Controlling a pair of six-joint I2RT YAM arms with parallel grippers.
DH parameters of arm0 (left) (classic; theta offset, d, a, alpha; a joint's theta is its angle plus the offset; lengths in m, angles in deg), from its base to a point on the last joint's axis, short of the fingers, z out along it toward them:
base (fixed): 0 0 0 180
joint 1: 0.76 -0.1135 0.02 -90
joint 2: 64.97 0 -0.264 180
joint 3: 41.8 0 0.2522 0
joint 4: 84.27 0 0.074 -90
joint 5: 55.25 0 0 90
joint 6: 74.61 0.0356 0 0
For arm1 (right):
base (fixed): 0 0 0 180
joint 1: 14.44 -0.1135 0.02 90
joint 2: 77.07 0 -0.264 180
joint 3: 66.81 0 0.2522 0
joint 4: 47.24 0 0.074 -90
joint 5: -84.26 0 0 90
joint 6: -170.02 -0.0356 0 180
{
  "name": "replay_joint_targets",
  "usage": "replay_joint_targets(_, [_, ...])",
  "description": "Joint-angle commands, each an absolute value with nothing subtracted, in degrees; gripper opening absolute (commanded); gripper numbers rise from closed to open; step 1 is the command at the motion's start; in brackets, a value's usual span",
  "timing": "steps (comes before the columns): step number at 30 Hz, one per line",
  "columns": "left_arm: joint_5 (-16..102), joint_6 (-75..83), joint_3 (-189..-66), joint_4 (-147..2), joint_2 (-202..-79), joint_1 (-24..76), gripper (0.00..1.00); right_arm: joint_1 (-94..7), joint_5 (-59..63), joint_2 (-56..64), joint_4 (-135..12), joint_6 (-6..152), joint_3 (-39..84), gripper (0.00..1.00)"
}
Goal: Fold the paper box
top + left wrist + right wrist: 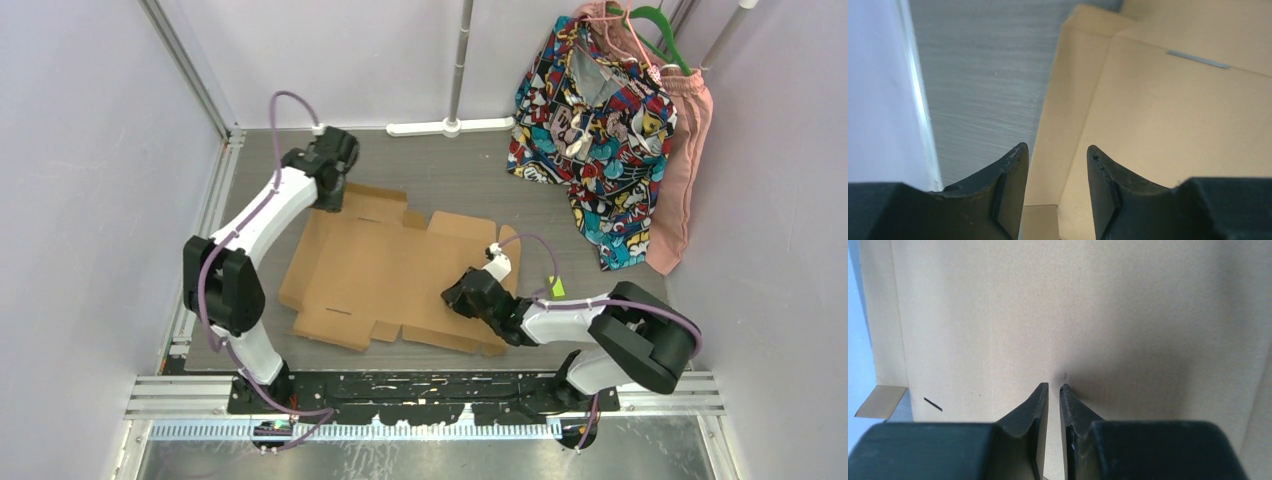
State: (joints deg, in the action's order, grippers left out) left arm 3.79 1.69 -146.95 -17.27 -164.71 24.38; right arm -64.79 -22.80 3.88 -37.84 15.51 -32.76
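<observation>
The box (390,270) lies unfolded on the grey desk (440,165), between the two arms. The left pincer (1055,150) hangs over the box's far left corner, jaws moderately apart with nothing between them. The right pincer (1054,386) points at the box's right panel (plain cardboard fills its view), jaws nearly closed, gripping nothing.

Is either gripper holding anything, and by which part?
Nothing held: left gripper open over the paper box edge, right gripper shut, tips at its panel.
</observation>
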Motion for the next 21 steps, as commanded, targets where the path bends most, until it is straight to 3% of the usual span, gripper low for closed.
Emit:
replay_joint_targets(1, [20.1, -4.5, -143.3, -17.6, -161.5, 12.4, 0.48, -62.7, -23.7, -1.7, -46.5, 17.9, -33.6, 0.21])
replay_joint_targets(7, [28.5, -7.0, -146.7, -13.6, -169.1, 8.8, 0.48, -57.9, -20.6, -6.3, -50.4, 20.0, -35.6, 0.22])
replay_joint_targets(13, [38.4, -7.0, -141.9, -18.5, -170.1, 5.3, 0.50, -57.0, -19.4, -7.1, -51.1, 20.3, -35.7, 0.24])
replay_joint_targets(21, [37.4, -4.8, -137.1, -23.1, -169.1, 2.6, 0.50, -56.2, -18.5, -6.5, -50.6, 21.1, -36.6, 0.28])
